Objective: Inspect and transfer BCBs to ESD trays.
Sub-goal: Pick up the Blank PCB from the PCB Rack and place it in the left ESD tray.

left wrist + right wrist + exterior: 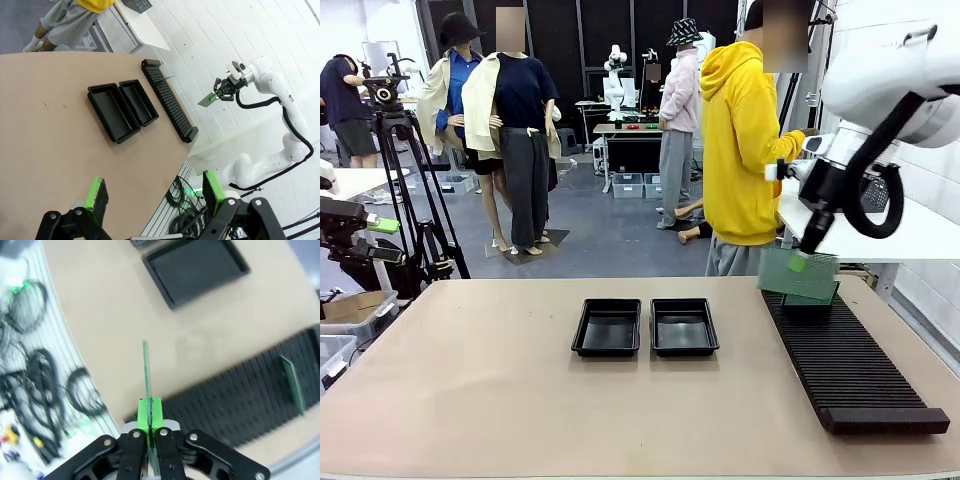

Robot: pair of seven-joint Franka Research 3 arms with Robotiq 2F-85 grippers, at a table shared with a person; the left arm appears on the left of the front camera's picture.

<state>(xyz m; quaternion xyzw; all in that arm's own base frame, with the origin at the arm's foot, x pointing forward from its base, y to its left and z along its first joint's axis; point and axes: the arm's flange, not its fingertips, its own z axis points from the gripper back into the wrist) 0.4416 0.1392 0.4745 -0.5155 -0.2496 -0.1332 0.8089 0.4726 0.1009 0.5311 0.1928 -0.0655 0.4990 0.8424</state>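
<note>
Aloft at the right of the front frame, the right gripper (801,262) pinches one thin green BCB (790,275) by its upper edge above the ribbed black rack (850,365); a second BCB (294,385) stands in a slot at the right of the right wrist frame. Held by so narrow a strip, the rigid, slick board could swing or slip, and a low corner may snag the rack's ribs or a tray's flared rim. Two glossy black ESD trays (608,328) sit side by side, empty, at centre frame on the matte tan table (470,380). The left gripper (156,192) is spread wide, holding nothing.
</note>
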